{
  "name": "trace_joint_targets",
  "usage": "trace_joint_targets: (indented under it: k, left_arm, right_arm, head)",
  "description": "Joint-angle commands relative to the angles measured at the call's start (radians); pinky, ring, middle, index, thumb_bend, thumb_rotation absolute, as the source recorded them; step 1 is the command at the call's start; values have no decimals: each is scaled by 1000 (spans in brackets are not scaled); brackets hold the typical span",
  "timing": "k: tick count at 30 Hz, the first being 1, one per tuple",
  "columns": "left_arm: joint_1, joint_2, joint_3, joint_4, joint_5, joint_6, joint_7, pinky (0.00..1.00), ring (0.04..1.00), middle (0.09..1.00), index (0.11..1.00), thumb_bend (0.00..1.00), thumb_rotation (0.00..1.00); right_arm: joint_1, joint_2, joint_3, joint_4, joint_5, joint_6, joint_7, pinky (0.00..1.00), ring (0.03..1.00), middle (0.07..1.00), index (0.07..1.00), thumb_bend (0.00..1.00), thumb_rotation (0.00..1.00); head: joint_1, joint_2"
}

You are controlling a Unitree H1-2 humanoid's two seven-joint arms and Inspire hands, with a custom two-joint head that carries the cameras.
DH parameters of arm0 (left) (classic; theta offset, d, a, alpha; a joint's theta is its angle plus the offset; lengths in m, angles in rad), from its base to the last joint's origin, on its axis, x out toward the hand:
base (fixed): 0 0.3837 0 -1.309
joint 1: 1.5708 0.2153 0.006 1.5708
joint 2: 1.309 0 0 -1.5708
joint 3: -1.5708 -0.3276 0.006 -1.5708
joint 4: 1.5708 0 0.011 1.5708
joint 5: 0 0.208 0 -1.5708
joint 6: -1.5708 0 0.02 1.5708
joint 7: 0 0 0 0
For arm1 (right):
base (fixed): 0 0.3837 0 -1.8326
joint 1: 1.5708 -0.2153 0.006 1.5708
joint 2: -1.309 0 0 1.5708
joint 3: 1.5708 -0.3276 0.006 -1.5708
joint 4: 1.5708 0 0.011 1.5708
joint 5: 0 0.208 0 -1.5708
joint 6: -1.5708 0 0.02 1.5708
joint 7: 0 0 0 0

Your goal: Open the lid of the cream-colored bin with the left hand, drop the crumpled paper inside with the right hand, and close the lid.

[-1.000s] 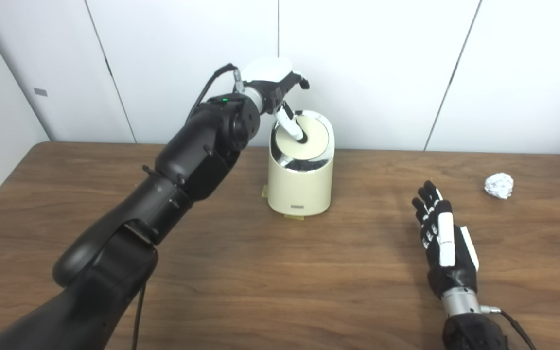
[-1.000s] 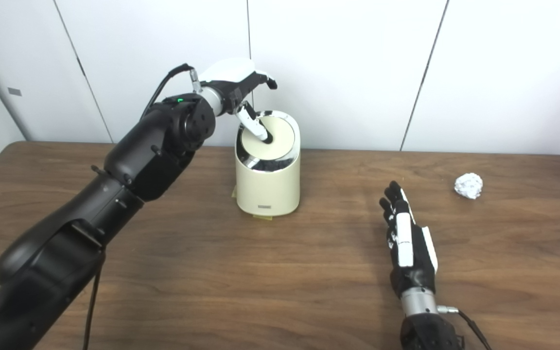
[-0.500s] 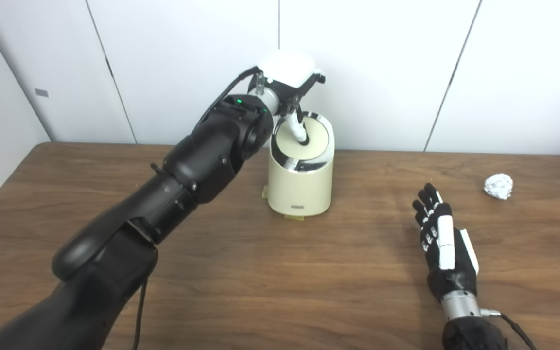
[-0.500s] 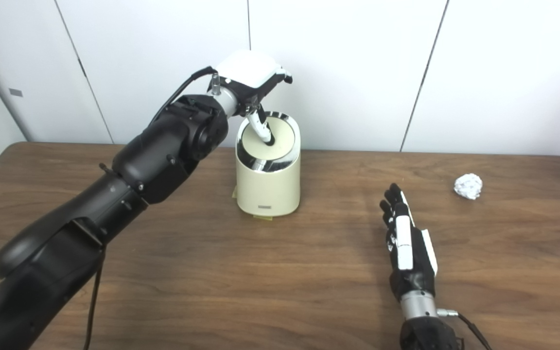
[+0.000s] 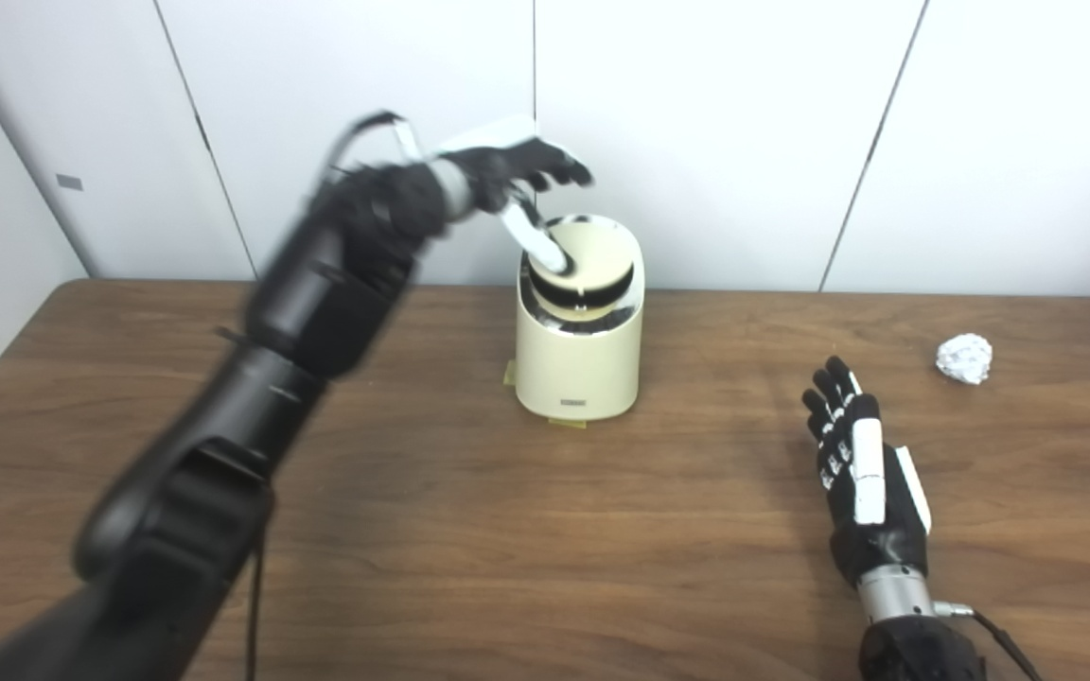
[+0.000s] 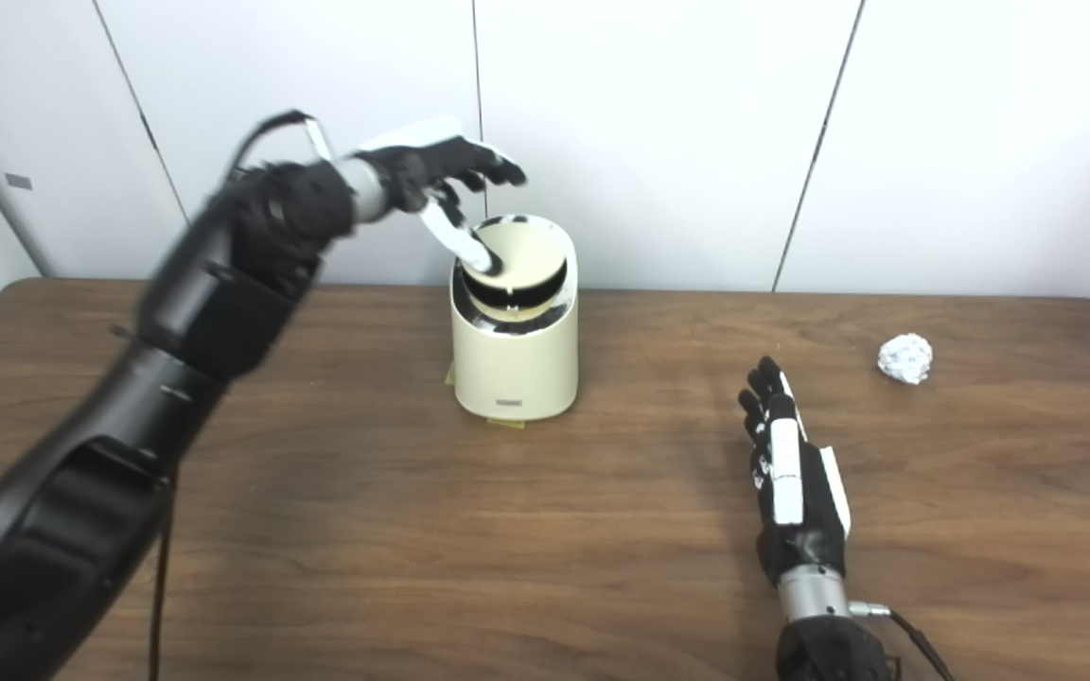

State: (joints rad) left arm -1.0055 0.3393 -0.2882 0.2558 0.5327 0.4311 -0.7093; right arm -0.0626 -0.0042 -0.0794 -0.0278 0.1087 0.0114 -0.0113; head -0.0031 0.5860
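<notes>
The left hand (image 5: 512,175) is up over the bin (image 5: 580,355), blurry, fingers spread, not gripping anything – one finger (image 5: 540,244) points down and its tip is on the left part of the lid (image 5: 592,257). The lid is tipped up at the front, with a dark gap showing under its front edge, so the bin is partly open. The bin stands upright near the back of the table (image 5: 469,530), close to the wall (image 5: 696,113).

The right hand (image 6: 786,482) is held above the table, well off to the right of the bin, fingers straight and slightly apart, holding nothing.

The paper (image 6: 905,358) – a small white crumpled ball – sits on the table past the right hand, up and to the right of it, untouched and well apart from the bin.
</notes>
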Motion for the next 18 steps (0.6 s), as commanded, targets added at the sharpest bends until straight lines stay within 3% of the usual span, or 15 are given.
trace_joint_targets:
  k: [1, 4, 7, 11, 12, 15, 18]
  left_arm:
    - [-65, 50, 52, -58, -57, 18, -4, 824, 888, 893, 889, 827, 0]
    - [-52, 71, 116, -81, -111, 36, 10, 840, 874, 889, 888, 831, 9]
    - [-23, 45, 245, -84, -176, 39, 14, 881, 875, 897, 888, 776, 2]
    - [47, -46, 458, -92, -290, 39, 49, 879, 907, 920, 896, 696, 0]
    - [68, -69, 506, -92, -335, 39, 64, 921, 926, 929, 908, 643, 0]
    - [129, -121, 601, -110, -433, 39, 125, 941, 920, 923, 908, 615, 0]
    - [200, -158, 636, -159, -487, 39, 208, 935, 911, 919, 900, 597, 24]
  right_arm:
    - [-2, 14, -8, -19, 20, -7, -4, 1000, 954, 965, 957, 583, 1000]
    - [-4, 15, -12, -15, 22, -8, -5, 1000, 949, 958, 951, 587, 1000]
    - [-5, 14, -15, -16, 22, -13, -5, 1000, 949, 957, 947, 594, 998]
    - [-6, 10, -21, -12, 36, -16, 3, 1000, 956, 966, 951, 599, 990]
    - [-6, 9, -22, -11, 38, -14, 3, 1000, 956, 963, 947, 600, 986]
    - [-6, 8, -23, -15, 39, -7, 2, 1000, 957, 960, 942, 601, 981]
    - [-4, 7, -18, -23, 28, 1, -3, 1000, 953, 955, 939, 600, 973]
  head:
    - [-2, 1]
    - [-2, 2]
    - [2, 2]
    - [2, 2]
    - [-1, 2]
    - [0, 5]
    - [0, 9]
